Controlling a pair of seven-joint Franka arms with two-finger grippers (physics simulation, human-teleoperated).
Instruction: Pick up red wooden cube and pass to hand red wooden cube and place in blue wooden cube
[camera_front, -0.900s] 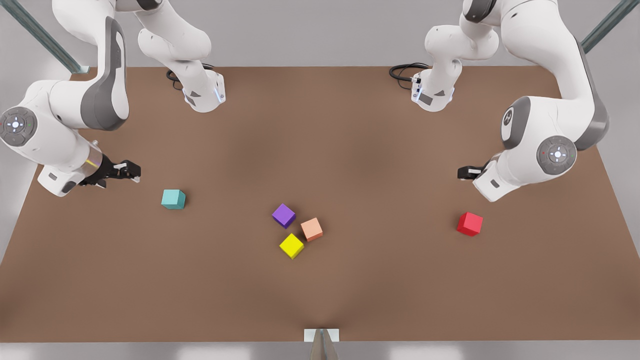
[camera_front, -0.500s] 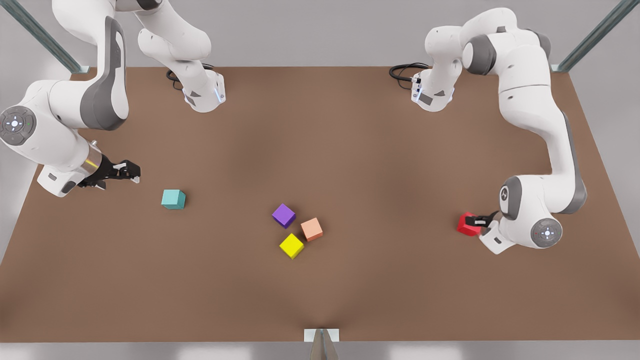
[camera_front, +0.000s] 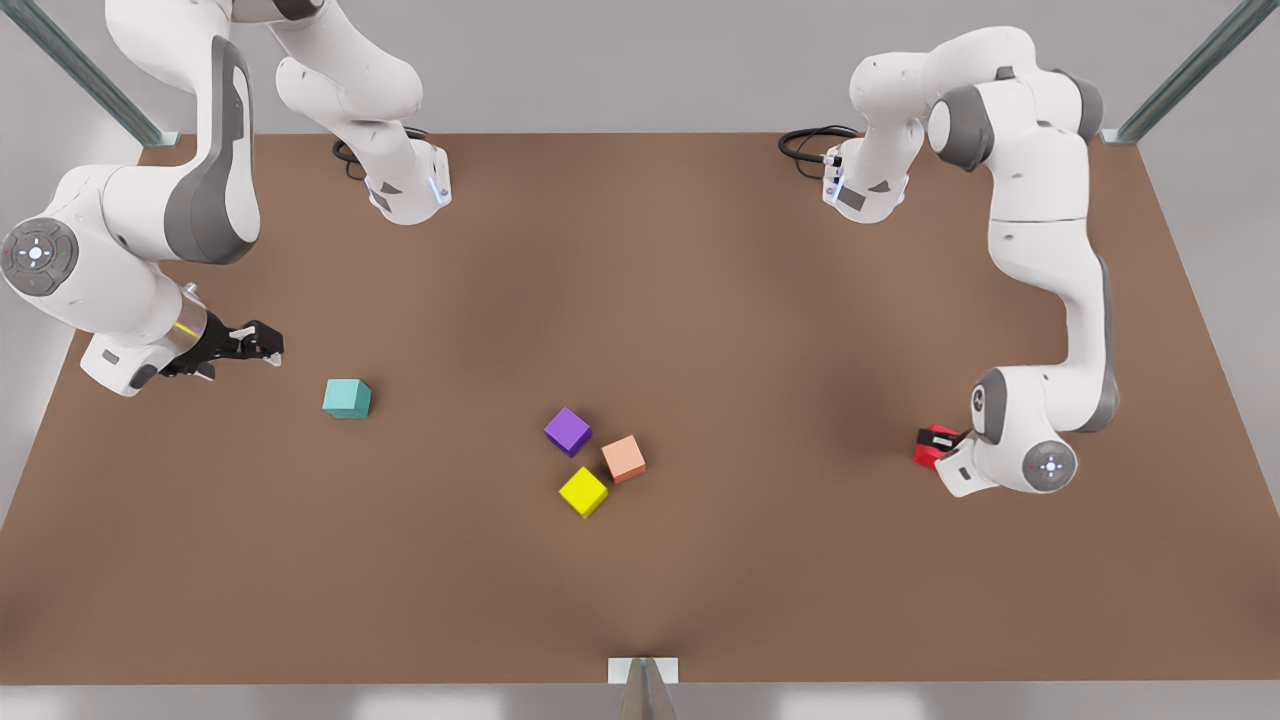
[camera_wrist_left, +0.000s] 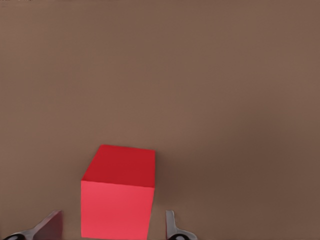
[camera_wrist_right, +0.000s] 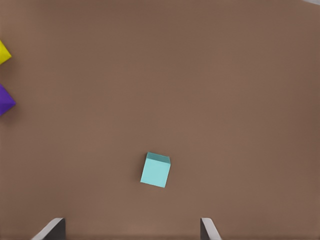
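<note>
Your left gripper (camera_front: 945, 447) sat spread around the small red wooden cube (camera_wrist_left: 118, 191), which rested flat on the brown table (camera_front: 700, 300). Your right gripper (camera_front: 255, 345) waited open near the teal-blue wooden cube (camera_wrist_right: 155, 170).

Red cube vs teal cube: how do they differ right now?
The red wooden cube sits between the left gripper's open fingers at the front view's right; the blue wooden cube lies free at the left, the open right gripper apart from it. Colour differs: bright red against teal. Both rest on the table, same size.
</note>
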